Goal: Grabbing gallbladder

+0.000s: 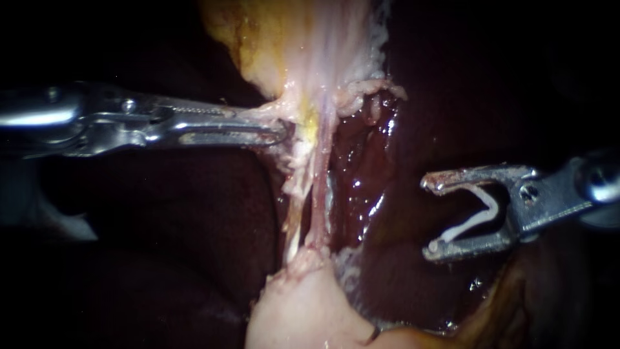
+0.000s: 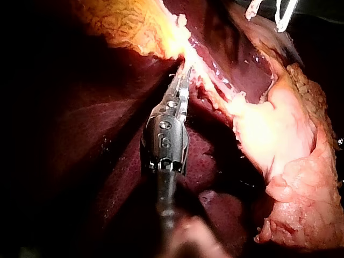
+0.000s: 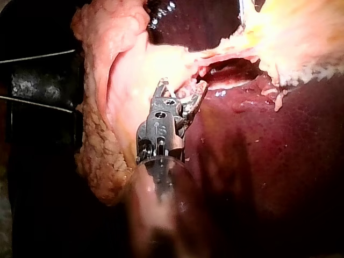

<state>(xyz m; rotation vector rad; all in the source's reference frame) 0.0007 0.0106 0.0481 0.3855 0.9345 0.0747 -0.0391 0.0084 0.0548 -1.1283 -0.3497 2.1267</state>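
Note:
The gallbladder (image 1: 290, 45) is pale yellow and hangs at the top centre. My left instrument (image 1: 274, 131) comes in level from the left, its jaws shut on the whitish tissue at the gallbladder's lower end. From there two thin tubes (image 1: 316, 194), one pale and one reddish, run taut down to a pale lump of tissue (image 1: 303, 310). My right instrument (image 1: 429, 216) stands to the right of the tubes, apart from them. Its jaws stand wide apart with a white clip (image 1: 481, 216) seated between them. In the left wrist view the left instrument (image 2: 184, 75) bites the yellow-white edge.
Dark red liver (image 1: 368, 161) lies wet and glistening behind and to the right of the tubes. In the right wrist view the right instrument (image 3: 183, 87) points at a pale fold of tissue (image 3: 134, 70), with lumpy fat (image 3: 99, 156) beside it and liver (image 3: 258, 161) on the other side.

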